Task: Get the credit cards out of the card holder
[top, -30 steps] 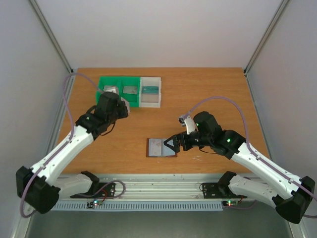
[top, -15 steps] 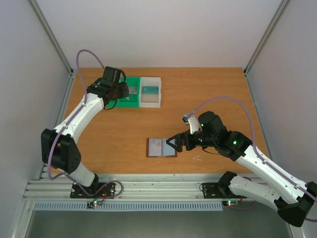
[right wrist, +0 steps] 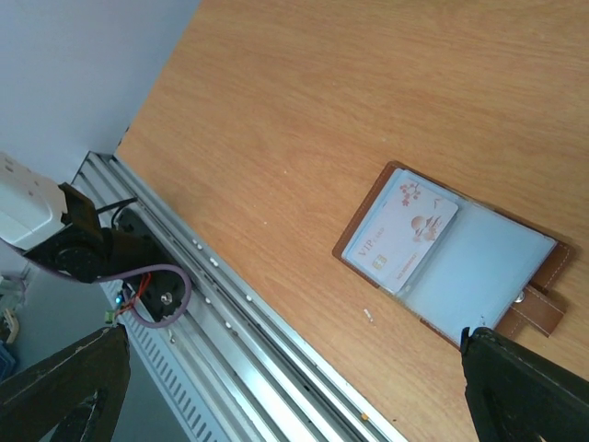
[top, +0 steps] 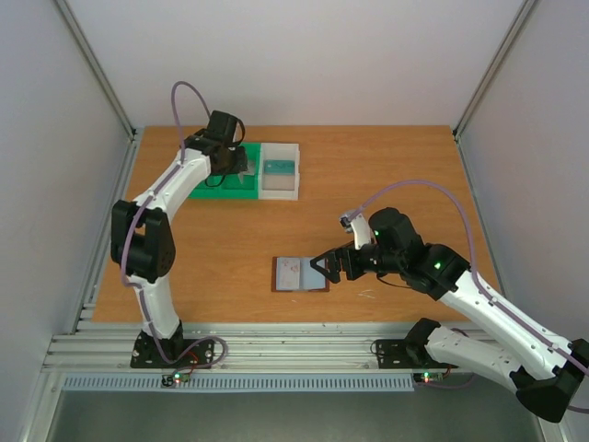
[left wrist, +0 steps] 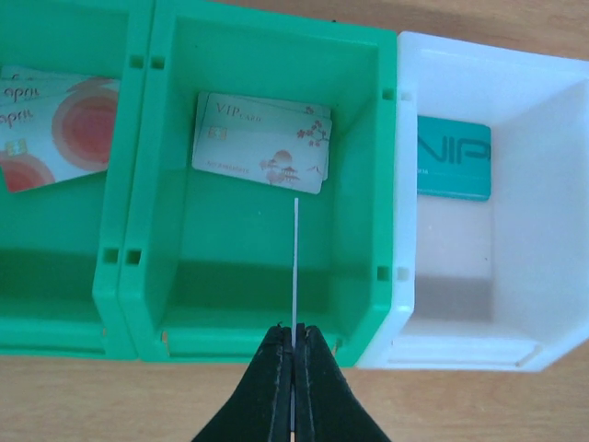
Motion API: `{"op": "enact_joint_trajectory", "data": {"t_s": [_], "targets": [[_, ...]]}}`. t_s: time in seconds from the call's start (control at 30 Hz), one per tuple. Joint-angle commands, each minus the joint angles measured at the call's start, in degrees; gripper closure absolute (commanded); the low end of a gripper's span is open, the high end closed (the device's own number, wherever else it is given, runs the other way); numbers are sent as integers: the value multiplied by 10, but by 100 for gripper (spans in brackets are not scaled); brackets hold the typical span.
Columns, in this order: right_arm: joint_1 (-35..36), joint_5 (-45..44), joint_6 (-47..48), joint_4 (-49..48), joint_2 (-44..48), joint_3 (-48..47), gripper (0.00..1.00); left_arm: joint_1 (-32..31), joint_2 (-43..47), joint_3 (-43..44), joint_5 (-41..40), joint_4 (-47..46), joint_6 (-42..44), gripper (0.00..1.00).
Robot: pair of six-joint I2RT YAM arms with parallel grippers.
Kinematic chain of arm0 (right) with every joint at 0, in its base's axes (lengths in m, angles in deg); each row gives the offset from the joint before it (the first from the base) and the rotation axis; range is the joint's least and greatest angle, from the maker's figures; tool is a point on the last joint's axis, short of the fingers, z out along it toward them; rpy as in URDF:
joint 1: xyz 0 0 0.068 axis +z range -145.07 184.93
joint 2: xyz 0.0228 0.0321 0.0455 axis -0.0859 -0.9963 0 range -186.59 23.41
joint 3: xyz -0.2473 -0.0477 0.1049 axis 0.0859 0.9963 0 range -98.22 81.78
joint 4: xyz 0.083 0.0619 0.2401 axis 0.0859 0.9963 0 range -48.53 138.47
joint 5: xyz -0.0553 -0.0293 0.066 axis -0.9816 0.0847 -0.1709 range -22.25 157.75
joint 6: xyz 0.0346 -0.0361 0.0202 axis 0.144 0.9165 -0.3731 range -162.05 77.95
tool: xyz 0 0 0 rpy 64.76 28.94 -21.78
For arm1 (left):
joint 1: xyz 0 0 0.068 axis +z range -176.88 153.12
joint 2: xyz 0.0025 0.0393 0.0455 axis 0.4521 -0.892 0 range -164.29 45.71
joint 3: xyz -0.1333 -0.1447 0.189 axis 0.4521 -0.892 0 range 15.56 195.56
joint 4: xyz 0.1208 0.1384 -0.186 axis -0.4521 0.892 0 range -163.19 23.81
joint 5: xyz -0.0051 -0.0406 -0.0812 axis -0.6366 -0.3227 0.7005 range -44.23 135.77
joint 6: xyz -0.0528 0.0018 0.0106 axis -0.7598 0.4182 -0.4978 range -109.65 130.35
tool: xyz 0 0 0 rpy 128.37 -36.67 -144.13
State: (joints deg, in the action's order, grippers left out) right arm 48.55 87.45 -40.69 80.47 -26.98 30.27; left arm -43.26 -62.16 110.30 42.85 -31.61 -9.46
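On the worktop [top: 386,175], the green bin [left wrist: 129,276] and white bin [left wrist: 460,350] already hold several cards [left wrist: 262,143], so the task looks mostly done. The left hand [left wrist: 294,345], pinched shut on a thin card [left wrist: 295,267] seen edge-on, hangs over the green bin's middle compartment. The brown card holder [right wrist: 543,267] lies open under the wide-open right hand [top: 324,267], with one pale flowered card [right wrist: 400,237] left inside.

Left arm [top: 156,198] and right arm [top: 488,299]: white shells, black joints, looping lilac cables [top: 414,182]; small green lights [top: 435,268] on the right arm.
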Motion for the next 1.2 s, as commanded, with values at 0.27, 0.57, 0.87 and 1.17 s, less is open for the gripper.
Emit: {"op": "enact_joint_trajectory", "data": {"t_s": [0.27,0.57,0.87,1.17], "targets": [[-2,-17,18,-8,-14,-17,2,4,-105,110,-24,45,46,100],[-2,-16,22,-16,-31,-18,2,6,-157,164,-47,84,62,100],[-2,-19,26,-19,-46,-18,2,12,-188,204,-43,120,66,99],[-2,-22,28,-22,-54,-19,1,19,-215,238,-29,145,71,100]]}}
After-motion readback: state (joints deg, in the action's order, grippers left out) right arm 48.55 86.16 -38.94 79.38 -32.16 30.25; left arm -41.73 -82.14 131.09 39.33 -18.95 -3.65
